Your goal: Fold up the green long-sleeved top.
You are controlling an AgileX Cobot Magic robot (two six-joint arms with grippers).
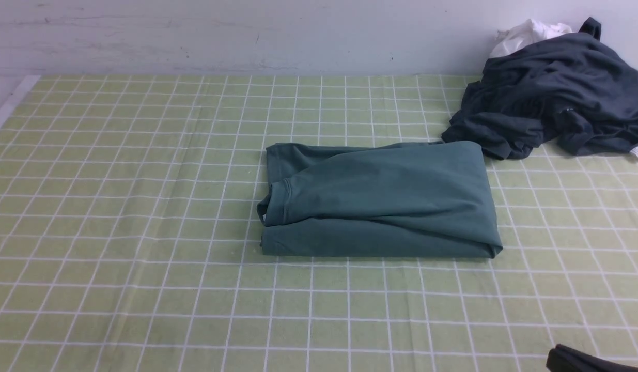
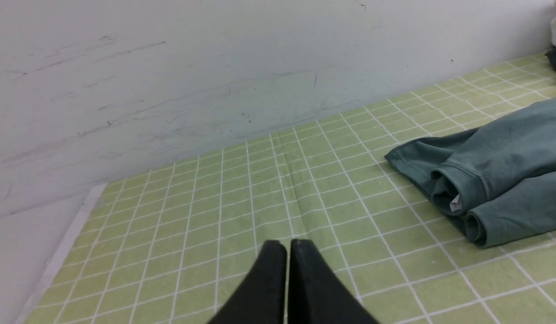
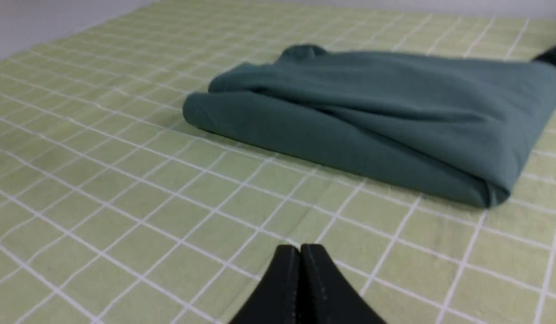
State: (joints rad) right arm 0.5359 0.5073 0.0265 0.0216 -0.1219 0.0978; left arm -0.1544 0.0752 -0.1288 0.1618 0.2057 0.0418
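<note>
Both end effectors, left point(image 2: 281, 246) and right point(image 3: 300, 250), have their fingers together with nothing between them, each up off the checked worktop point(image 1: 143, 289) and well apart from the laundry. The green long-sleeved top point(image 1: 380, 186) is sitting around the middle of the worktop, folded into a rough, slightly messy rectangle with its white neck label point(image 2: 456, 203) peeking out on the left side. Past its far right corner there's a rumpled dark garment point(image 1: 551, 88), and a white cloth point(image 1: 530, 37) kinda pokes out behind that.
</note>
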